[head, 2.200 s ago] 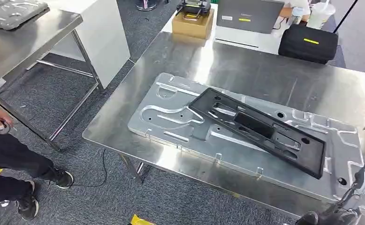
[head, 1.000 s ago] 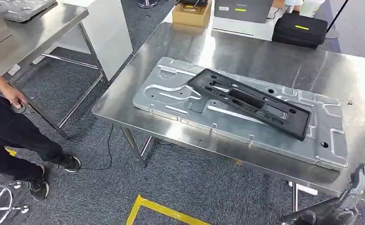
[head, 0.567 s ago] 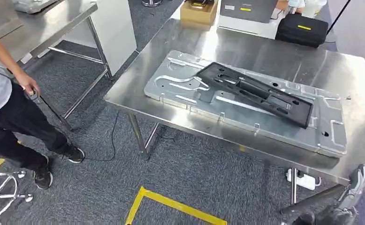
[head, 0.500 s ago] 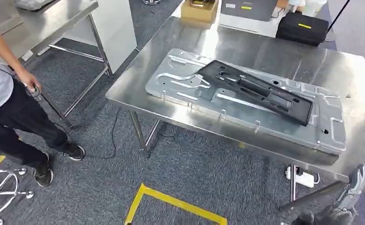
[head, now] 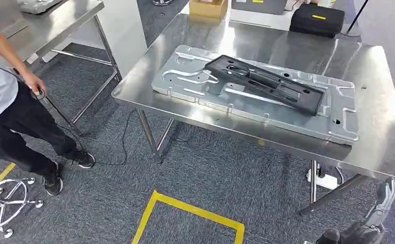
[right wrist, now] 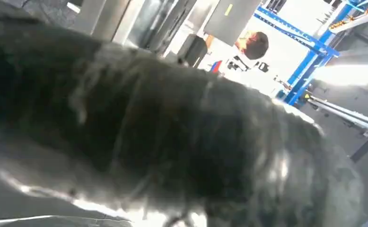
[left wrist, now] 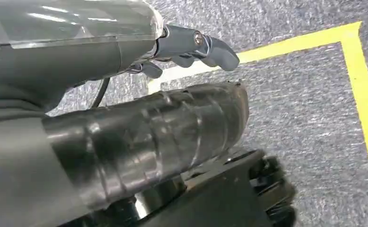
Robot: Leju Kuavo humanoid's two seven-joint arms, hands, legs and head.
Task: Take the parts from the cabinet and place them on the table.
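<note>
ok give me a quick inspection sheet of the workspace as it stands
Surface: bare stainless steel table, shiny, a steel bench beside it.
Job's things: large flat silver machined metal plate lies on the table; long black plastic frame rests slantwise on top of it.
Clutter: brown cardboard box and black zipped case at the far end.
Hands: right hand hangs low beside the table, holding nothing; left hand hangs over the floor, fingers extended, holding nothing.
Cables: thin black cable on the carpet by the table leg.
Surroundings: grey carpet, yellow floor tape, a person standing to the left, chrome chair base.
</note>
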